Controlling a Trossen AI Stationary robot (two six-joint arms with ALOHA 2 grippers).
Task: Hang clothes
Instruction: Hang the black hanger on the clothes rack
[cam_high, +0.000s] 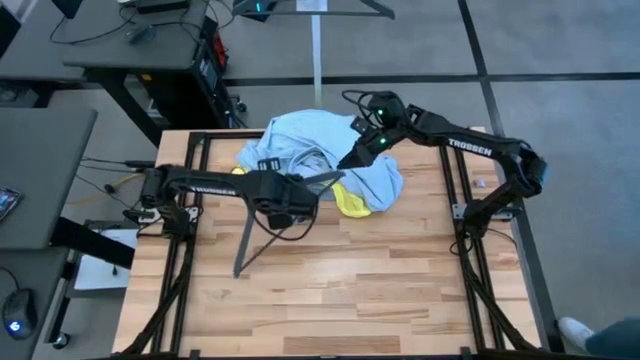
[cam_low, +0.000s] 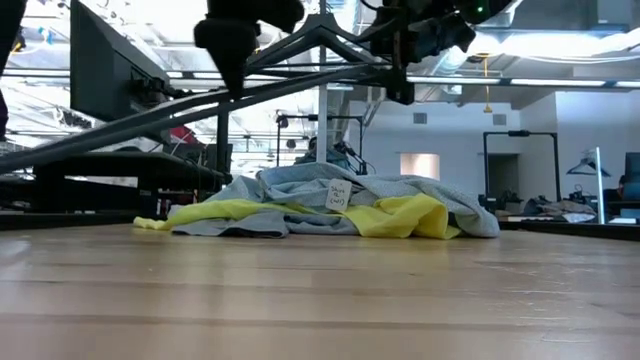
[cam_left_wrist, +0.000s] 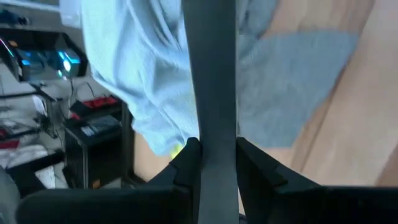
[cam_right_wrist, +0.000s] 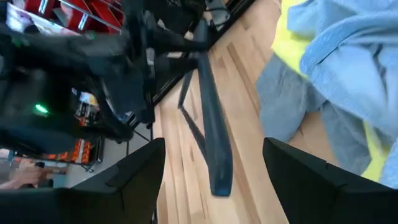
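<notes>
The left gripper (cam_high: 290, 195), near the centre of the wooden slatted table (cam_high: 400, 280), is clamped on a thin black triangular hanger (cam_high: 265, 225) held above the surface. The right gripper (cam_high: 352, 160), fingers spread wide and empty, hovers over the hanger's upper end beside the clothes. The pale light-blue collared shirt (cam_high: 300, 140), grey T-shirt (cam_high: 380, 185) and neon-yellow T-shirt (cam_high: 350, 203) lie heaped at the table's twelve o'clock edge.

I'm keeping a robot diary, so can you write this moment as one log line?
left gripper: shut on thin black triangular hanger, raised | right gripper: open, above heap | pale light-blue, grey, neon-yellow fabric clothes: heaped on table, unhung
</notes>
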